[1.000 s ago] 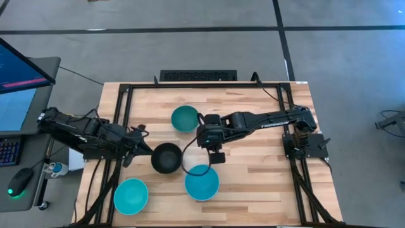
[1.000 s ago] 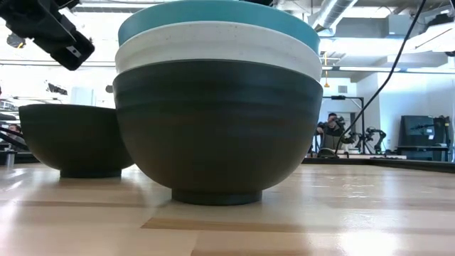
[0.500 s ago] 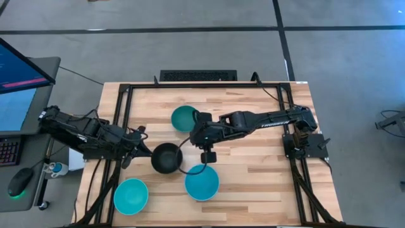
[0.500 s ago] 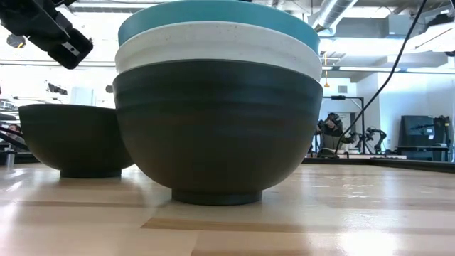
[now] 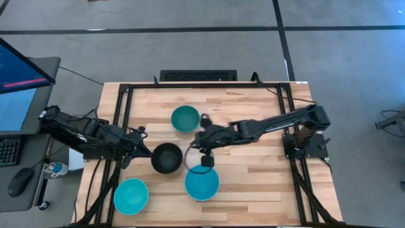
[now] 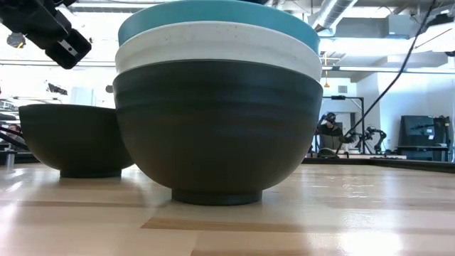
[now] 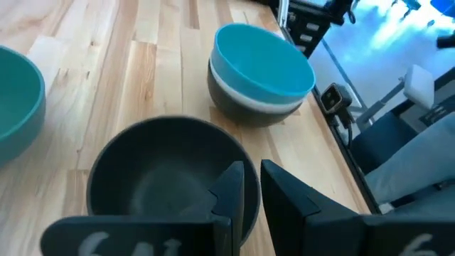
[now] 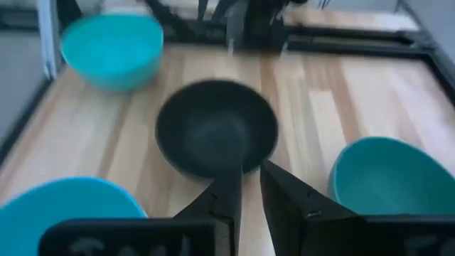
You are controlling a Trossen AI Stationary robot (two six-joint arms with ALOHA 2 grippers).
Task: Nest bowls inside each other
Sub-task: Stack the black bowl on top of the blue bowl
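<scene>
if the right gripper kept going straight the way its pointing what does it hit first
Most likely the lone black bowl. In the right wrist view it sits dead ahead of the right gripper, whose fingers are nearly closed on nothing. Depth is hard to judge, so it might catch the near rim.

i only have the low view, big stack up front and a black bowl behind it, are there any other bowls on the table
Observer: Yes, two more sit alone: a dark teal bowl at the far side and a cyan bowl near the front left corner.
Operator: where's the right gripper, can't find it
Observer: The right gripper hangs between the dark teal bowl and the stack, holding nothing.
Operator: so whose gripper is that at my top left
Observer: Most likely the left gripper. From above it sits just beside the black bowl's left edge.
</scene>
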